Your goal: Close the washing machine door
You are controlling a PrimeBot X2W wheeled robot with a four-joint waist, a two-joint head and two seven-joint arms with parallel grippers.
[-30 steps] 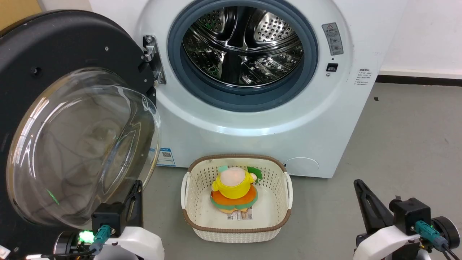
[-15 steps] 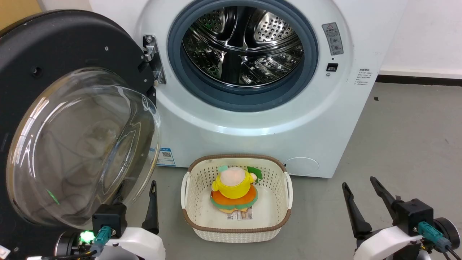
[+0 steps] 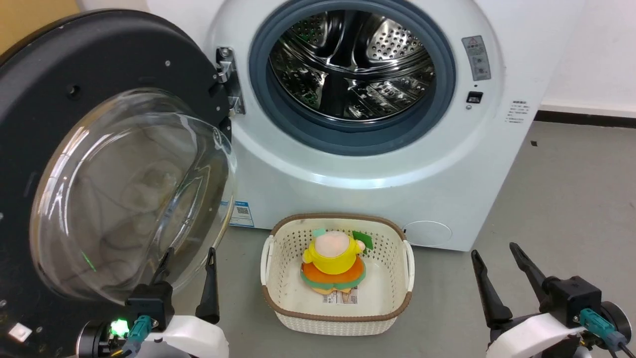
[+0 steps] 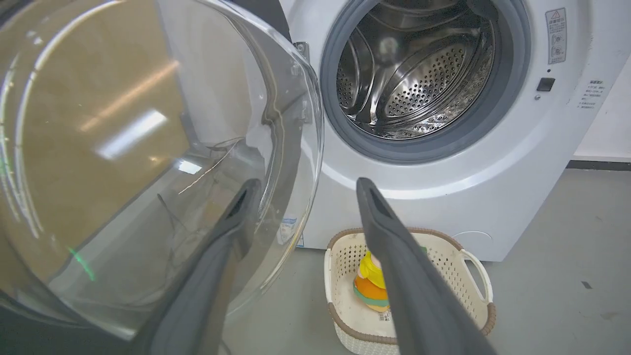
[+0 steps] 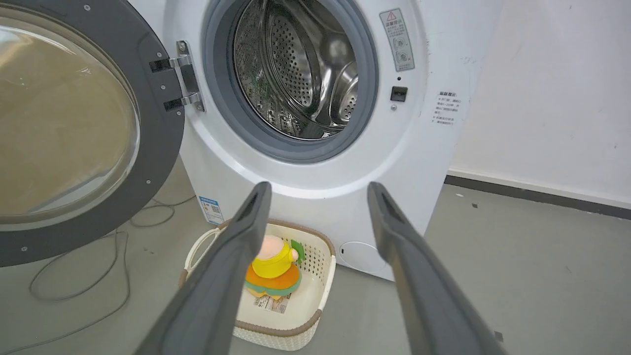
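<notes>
In the head view, the washing machine door (image 3: 107, 54) stands swung wide on its hinge (image 3: 229, 79) at the left of the washing machine (image 3: 357, 174). Its inner side and bulging glass bowl face us, and the drum (image 3: 350, 64) is fully exposed, so the closing has not begun. Our left gripper (image 3: 190, 253) waits low beside the bowl's lower edge with its fingers apart, probably because it is the arm on the door's side. Our right gripper (image 3: 494, 250) rests well off to the right, fingers likewise spread and holding nothing. A white basket (image 3: 278, 308) with a plush toy (image 3: 334, 261) sits on the floor before the machine, under the path the door would sweep. In the left wrist view, one finger overlaps the rim of the glass while the other points toward the porthole. We cannot tell whether the glass is touched. In the right wrist view, the spread fingers frame the basket and the door hangs far left, so we judge this arm idle. The latch slot (image 5: 398, 93) on the machine's right is where the door must finally catch.
</notes>
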